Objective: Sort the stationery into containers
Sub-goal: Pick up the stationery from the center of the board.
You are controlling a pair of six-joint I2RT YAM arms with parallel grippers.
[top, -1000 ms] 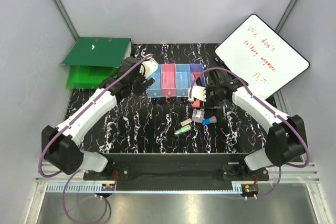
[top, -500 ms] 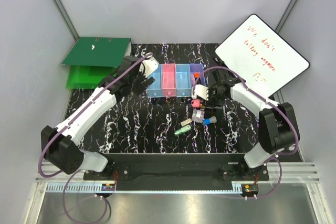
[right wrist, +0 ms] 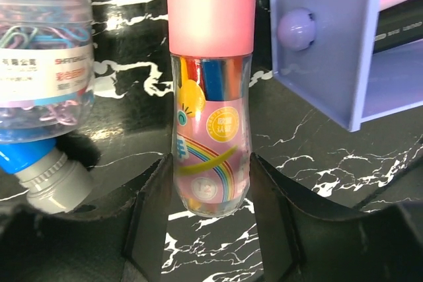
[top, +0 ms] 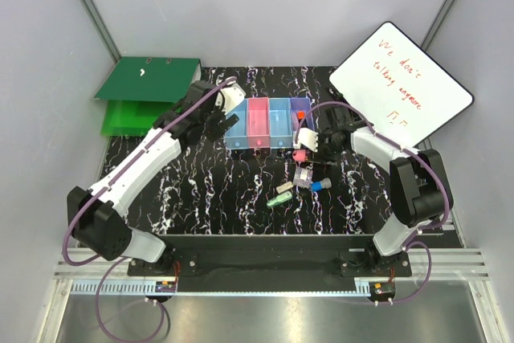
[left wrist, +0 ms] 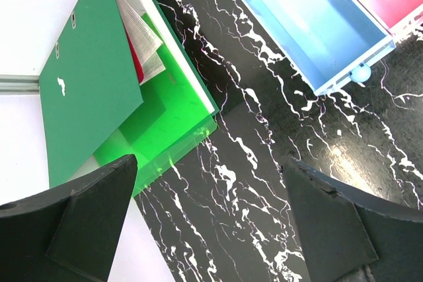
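The containers, a joined row of blue (top: 238, 128), pink (top: 257, 120), blue (top: 278, 120) and purple (top: 300, 108) bins, stand mid-table. My right gripper (top: 310, 147) is part open around the pink-capped tube (right wrist: 210, 110), just in front of the purple bin (right wrist: 330, 44); the jaws are at the sides of its lower end (right wrist: 210, 163). Clear paper-clip jar (top: 302, 176), blue-capped piece (top: 323, 185), beige piece (top: 284, 188) and green piece (top: 278, 198) lie on the table. An orange piece (top: 298, 117) is in the purple bin. My left gripper (top: 210, 124) is open and empty, left of the blue bin (left wrist: 350, 74).
Green binders (top: 144, 90) lie at the back left, also in the left wrist view (left wrist: 92, 77). A whiteboard (top: 401, 86) leans at the back right. The paper-clip jar (right wrist: 43, 64) lies close in front of the tube.
The right arm has folded in and its wrist has turned, bringing the gripper down to the tube by the purple bin. The left gripper has shifted slightly towards the back.
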